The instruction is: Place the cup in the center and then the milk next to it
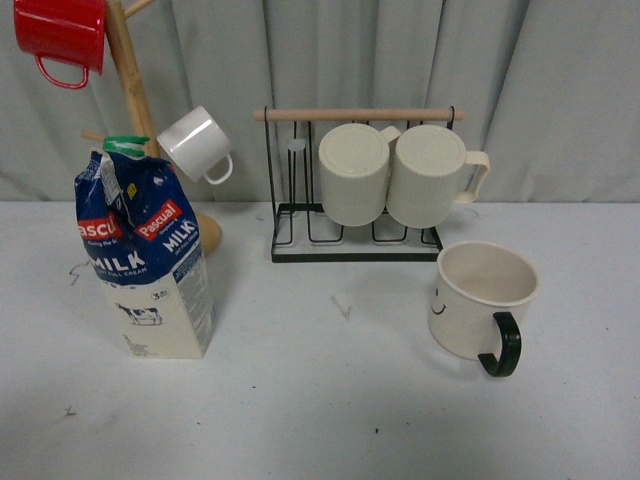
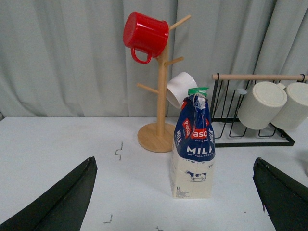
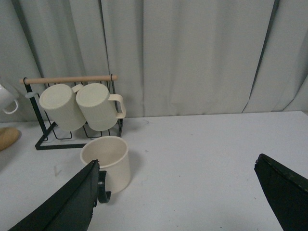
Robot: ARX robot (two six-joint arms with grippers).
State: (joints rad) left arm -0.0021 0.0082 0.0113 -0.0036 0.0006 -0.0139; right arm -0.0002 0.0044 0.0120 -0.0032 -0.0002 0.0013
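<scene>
Right of centre on the bench (image 1: 320,420), the cup (image 1: 485,300) is standing upright and empty, its black handle pointing toward the front edge. The milk (image 1: 150,260) is standing left of centre, capped, its contents hidden. The left gripper (image 2: 174,161) and right gripper (image 3: 178,160) are both hanging wide apart, holding nothing. The right one is likely best pinching the cup's wall away from the handle, keeping it level.

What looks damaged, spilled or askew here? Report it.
The milk carton, on the left in the front view, has a crumpled, creased top, as if squeezed. It stands upright and nothing is spilled. The cup on the right stands upright and looks intact.
</scene>
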